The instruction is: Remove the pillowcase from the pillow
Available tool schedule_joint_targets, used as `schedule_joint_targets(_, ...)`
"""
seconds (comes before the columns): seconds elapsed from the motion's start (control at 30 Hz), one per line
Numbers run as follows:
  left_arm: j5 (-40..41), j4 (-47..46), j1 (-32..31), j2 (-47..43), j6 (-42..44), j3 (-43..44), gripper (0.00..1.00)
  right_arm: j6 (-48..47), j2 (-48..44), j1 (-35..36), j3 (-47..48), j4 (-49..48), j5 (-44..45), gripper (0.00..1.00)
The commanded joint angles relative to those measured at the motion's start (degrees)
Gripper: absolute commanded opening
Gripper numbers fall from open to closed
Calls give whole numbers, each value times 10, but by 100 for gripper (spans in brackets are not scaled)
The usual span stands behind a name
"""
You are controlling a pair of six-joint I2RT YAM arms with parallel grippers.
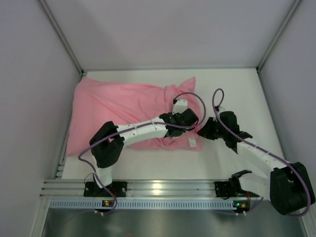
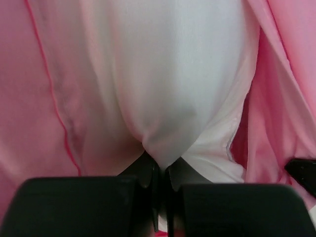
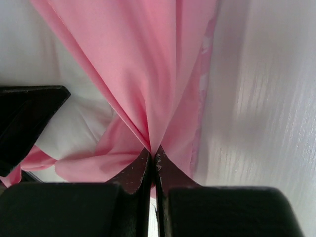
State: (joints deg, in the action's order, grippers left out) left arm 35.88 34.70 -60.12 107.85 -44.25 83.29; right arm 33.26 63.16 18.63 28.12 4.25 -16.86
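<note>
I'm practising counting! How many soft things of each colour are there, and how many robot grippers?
Pink pillowcase: 1
White pillow: 1
Grippers: 2 (left gripper pinching the pillow, right gripper pinching the pillowcase)
Total: 4

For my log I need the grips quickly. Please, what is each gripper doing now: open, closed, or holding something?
Left gripper: closed, pinching the white pillow.
Right gripper: closed, pinching the pink pillowcase.
</note>
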Motion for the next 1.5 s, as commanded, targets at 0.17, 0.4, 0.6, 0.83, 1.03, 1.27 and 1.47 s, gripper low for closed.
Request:
schedule_joint_targets(0.17, -85, -168, 52, -100, 41, -51, 0, 21, -42, 48, -25, -28, -43, 0)
schedule_joint_targets(0.4, -114, -137, 67, -168, 59, 25, 0, 38, -36, 106, -45, -17, 48, 0)
schedule_joint_targets(0.6, -166, -107, 68, -275, 46, 5, 0, 38, 37, 105, -29, -57, 82, 0)
schedule_joint_targets(0.83, -216, -123, 40, -419, 0, -185, 0, -21, 67, 81, 69, -9, 82, 5)
schedule_joint_targets(1.03, -240, -175, 40, -460, 7, -283, 0, -84, -136, 89, 136, 147, 90, 99)
schedule_joint_targets(1.27, -271, -203, 34, -417, 14, -242, 0, -93, -99, 125, 211, 165, 3, 99)
schedule_joint_targets(1.47, -277, -201, 20, -414, 11, -233, 0, -97, -53, 203, 211, 153, 110, 94)
